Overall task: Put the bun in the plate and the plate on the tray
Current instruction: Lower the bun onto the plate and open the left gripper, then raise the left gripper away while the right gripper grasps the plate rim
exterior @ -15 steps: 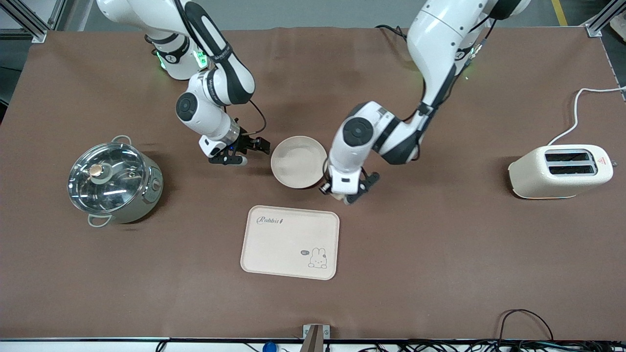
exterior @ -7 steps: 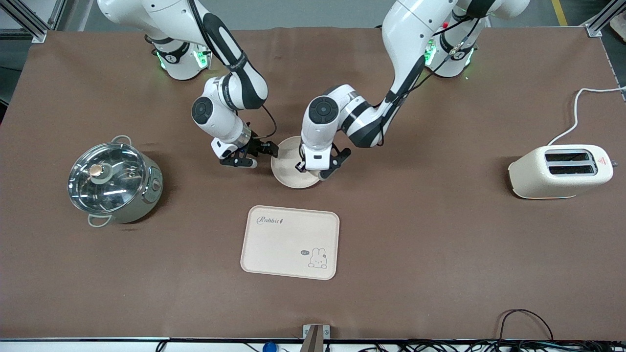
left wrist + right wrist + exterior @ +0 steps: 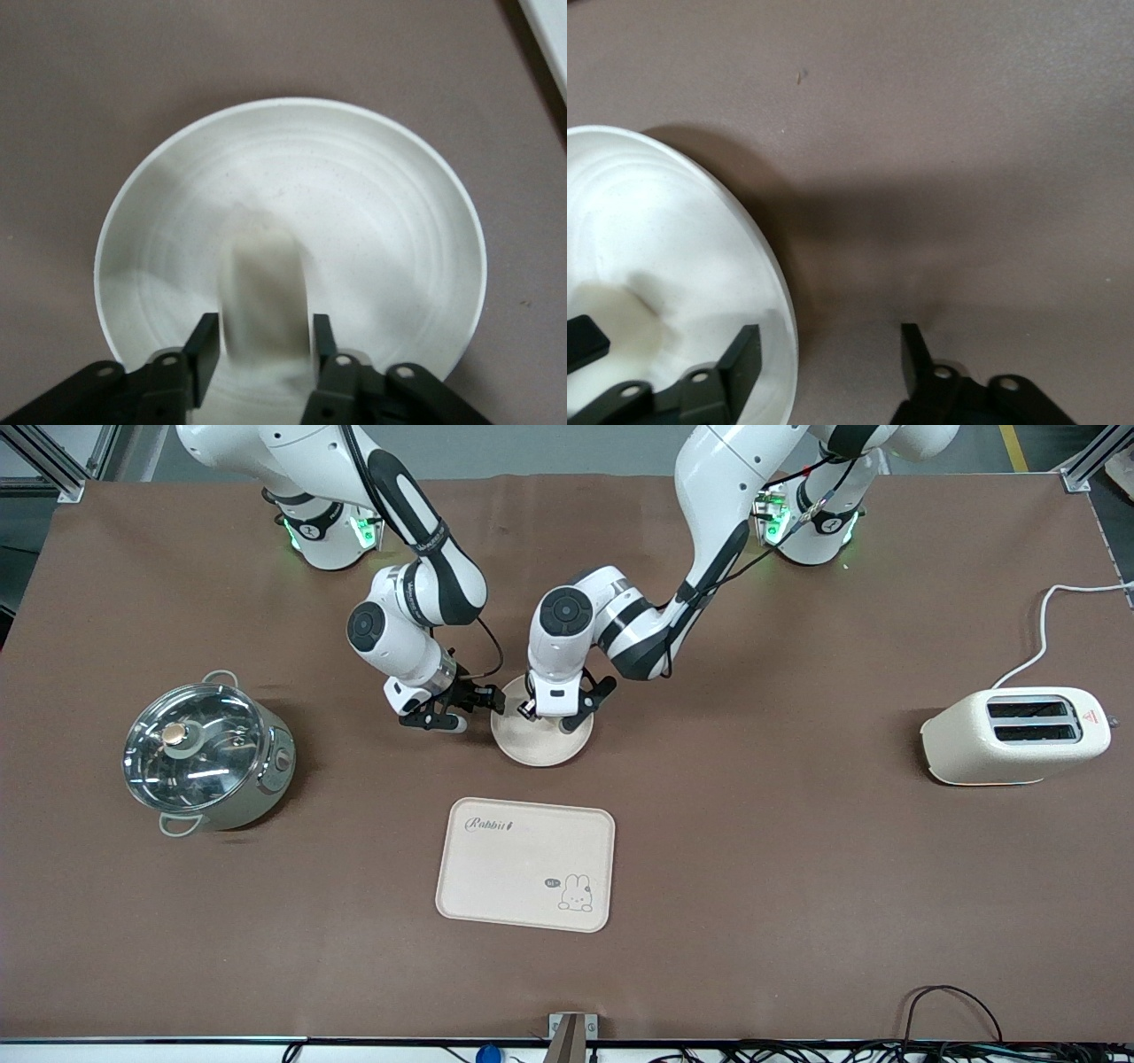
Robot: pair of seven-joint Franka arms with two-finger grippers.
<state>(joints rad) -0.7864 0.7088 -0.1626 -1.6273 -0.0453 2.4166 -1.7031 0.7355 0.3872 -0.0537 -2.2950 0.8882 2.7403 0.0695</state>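
Observation:
The round cream plate (image 3: 540, 748) lies mid-table, farther from the front camera than the rectangular Rabbit tray (image 3: 523, 864). My left gripper (image 3: 554, 722) hangs low over the plate (image 3: 354, 212). Its jaws are open, and the blurred cream-white bun (image 3: 264, 283) sits loose between them with slim gaps on both sides. In the front view the left hand hides the bun. My right gripper (image 3: 478, 710) is open astride the plate's rim (image 3: 775, 292) on the side toward the right arm's end, one finger over the dish and one over the cloth. The right wrist view also catches the bun (image 3: 620, 323).
A steel pot with a glass lid (image 3: 205, 755) stands toward the right arm's end of the table. A cream toaster (image 3: 1014, 735) with a white cable (image 3: 1045, 620) stands toward the left arm's end. Brown cloth covers the table.
My left gripper came from beside the plate to over it with the bun, and its jaws have parted. My right gripper moved up to the plate's rim and narrowed a little.

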